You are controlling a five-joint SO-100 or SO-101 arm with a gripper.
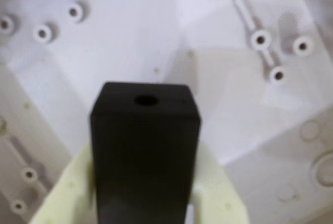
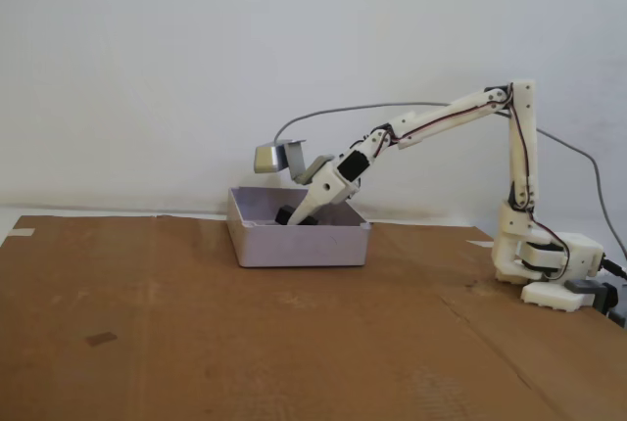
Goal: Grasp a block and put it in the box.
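Cardboard (image 2: 245, 343) is covering the table beneath a white wall. We are seeing the block (image 1: 145, 146), black with a round hole, clamped between the pale fingers (image 1: 218, 193) of the gripper (image 2: 291, 217), which is reaching inside the box (image 2: 299, 243).

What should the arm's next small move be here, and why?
Probably lower the block further before opening the hand. The wrist view shows the block gripped between the pale fingers over the box floor, and the fixed view shows the hand dipped inside the box walls, so the block looks placed for lowering.
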